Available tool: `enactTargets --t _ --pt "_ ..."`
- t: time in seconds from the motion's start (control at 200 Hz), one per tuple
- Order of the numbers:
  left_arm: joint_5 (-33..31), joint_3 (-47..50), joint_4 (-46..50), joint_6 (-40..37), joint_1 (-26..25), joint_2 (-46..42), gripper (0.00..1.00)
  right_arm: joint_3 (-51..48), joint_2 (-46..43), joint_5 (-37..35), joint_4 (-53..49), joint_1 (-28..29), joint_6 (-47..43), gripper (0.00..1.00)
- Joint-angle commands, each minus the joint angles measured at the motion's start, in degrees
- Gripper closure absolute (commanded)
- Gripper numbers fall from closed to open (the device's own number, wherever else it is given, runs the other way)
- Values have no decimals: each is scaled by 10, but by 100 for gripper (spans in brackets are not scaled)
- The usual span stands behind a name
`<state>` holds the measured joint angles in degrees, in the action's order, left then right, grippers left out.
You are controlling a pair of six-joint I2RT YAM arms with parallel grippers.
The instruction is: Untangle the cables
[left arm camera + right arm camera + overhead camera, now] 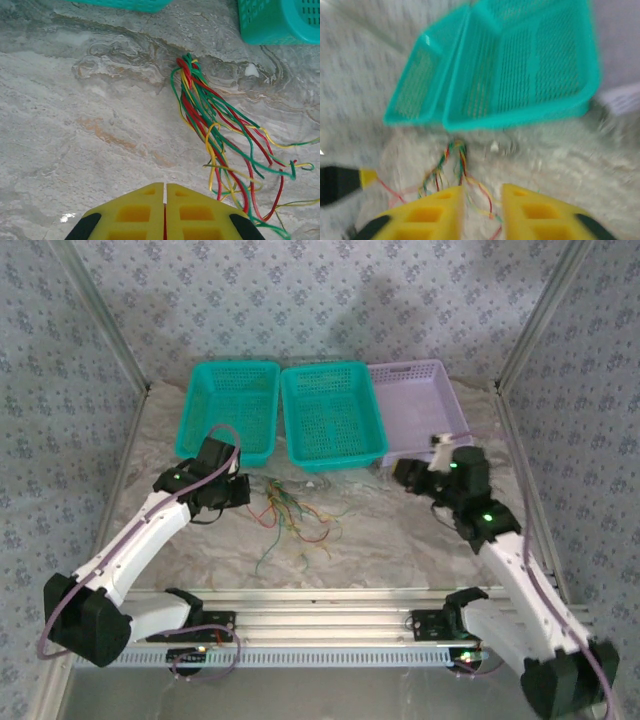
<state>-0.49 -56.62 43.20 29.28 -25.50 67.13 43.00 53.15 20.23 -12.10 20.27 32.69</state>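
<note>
Thin red, green and yellow cables [191,80]: some ends cut off at the frame edge, right wrist view blurred.
They lie ahead-right of the left gripper [165,186], jaws closed; right gripper [482,189] jaws parted.

The cables [200,107], thin red, green and yellow strands, lie tangled on the table [75,125], bunched at one end near the teal baskets [280,22], fanning outward.

The middle teal basket [333,415] is perforated moulded plastic with a slight sheen, like the lilac basket [415,405] to its right. In front of it the cables [210,115] have smooth, glossy sheaths and lie on a matt, stone-veined table [100,125]. The left gripper [165,186] is matt yellow plastic.
</note>
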Motion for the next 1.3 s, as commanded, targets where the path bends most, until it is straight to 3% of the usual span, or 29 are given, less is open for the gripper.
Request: enactTargets --t 0.0,0.085,0.345,0.729,0.864,1.139,1.299 --pt "38 -18 -28 18 0 5 100 0 48 -32 50 94 -24 62" --pt "54 -13 -39 24 -1 7 100 6 101 -49 79 141 -25 53" --pt "73 6 -63 23 -7 -3 100 39 263 -36 181 218 -24 41" --pt "70 12 -65 20 -8 -8 100 88 353 -72 192 254 -46 40" --pt "71 13 -66 20 -8 -10 100 97 359 -116 165 271 -71 41" --pt "73 14 -66 19 -10 -12 100 120 415 -114 171 270 -79 52" --pt "67 18 -64 18 -10 -20 100 122 413 -113 169 264 -79 72"
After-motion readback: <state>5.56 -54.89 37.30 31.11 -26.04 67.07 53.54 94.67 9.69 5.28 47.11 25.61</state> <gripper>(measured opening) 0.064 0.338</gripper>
